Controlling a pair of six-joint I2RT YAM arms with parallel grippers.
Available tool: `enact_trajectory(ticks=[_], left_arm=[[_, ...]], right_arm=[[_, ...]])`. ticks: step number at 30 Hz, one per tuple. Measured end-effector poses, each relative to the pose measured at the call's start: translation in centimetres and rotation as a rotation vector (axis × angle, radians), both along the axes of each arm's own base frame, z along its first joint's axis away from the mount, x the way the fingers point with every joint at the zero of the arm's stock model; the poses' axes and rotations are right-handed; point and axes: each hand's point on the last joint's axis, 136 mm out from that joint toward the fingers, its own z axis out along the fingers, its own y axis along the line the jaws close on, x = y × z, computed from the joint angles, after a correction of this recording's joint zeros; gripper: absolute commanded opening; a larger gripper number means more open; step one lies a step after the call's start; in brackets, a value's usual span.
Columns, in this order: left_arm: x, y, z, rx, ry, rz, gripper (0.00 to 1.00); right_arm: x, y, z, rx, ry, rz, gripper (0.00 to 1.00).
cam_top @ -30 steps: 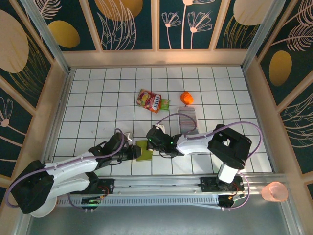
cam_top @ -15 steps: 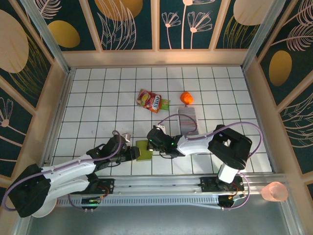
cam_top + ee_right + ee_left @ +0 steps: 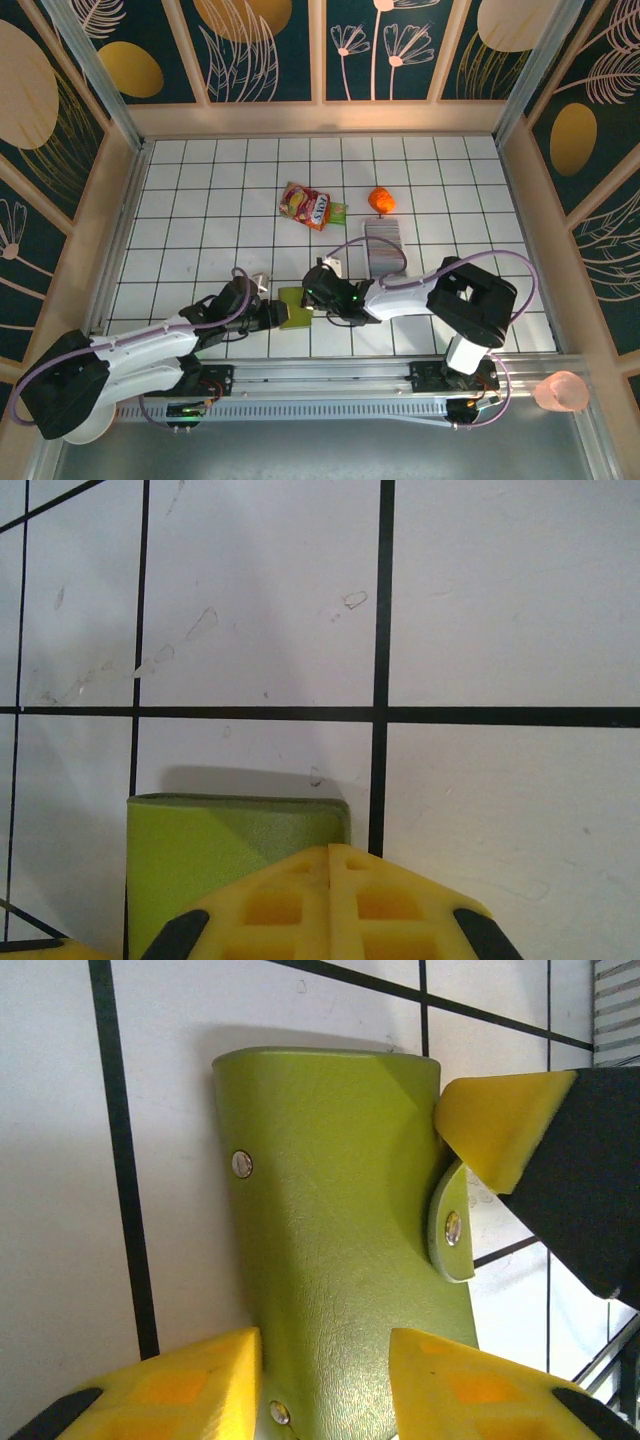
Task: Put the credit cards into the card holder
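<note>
Left claw [image 3: 325, 1380] hovers part open over the green card holder [image 3: 330, 1190] on the desk [image 3: 500, 600] as the right claw [image 3: 330, 865], pressed together, noses its snap tab [image 3: 452, 1222], where steady anchoring should ease opening.

one card holder [image 3: 296, 309], one snack packet [image 3: 308, 206], one orange lump [image 3: 381, 199], one stack of cards [image 3: 383, 248], perhaps dozens

left arm [image 3: 150, 345] and right arm [image 3: 400, 295]: white link shells, black joint housings, each trailed by a looping purple cable [image 3: 500, 258]. left end effector [image 3: 325, 1390] and right end effector [image 3: 330, 880]: black fingers faced with yellow pads [image 3: 190, 1390].
</note>
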Motion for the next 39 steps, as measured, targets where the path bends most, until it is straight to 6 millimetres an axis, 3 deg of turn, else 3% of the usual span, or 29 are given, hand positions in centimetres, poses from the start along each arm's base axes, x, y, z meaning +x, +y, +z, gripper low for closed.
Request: enact_trajectory(ticks=[5, 14, 22, 27, 39], left_arm=[[0.2, -0.2, -0.4, 0.010, 0.010, 0.000, 0.39], [0.5, -0.5, 0.1, -0.008, 0.009, 0.014, 0.29], [1.2, -1.3, 2.7, -0.113, -0.051, 0.038, 0.13], [1.3, -1.6, 3.0, -0.133, -0.057, 0.036, 0.00], [1.5, -1.9, 3.5, -0.147, -0.078, 0.030, 0.00]], right_arm=[[-0.1, 0.0, 0.0, 0.007, 0.005, -0.008, 0.00], [-0.1, -0.3, -0.1, 0.006, 0.004, -0.027, 0.00], [-0.2, -0.6, -0.2, -0.004, -0.003, -0.057, 0.00], [-0.2, -0.7, -0.1, -0.002, -0.002, -0.075, 0.00], [-0.3, -1.3, 0.6, -0.022, -0.021, -0.078, 0.00]])
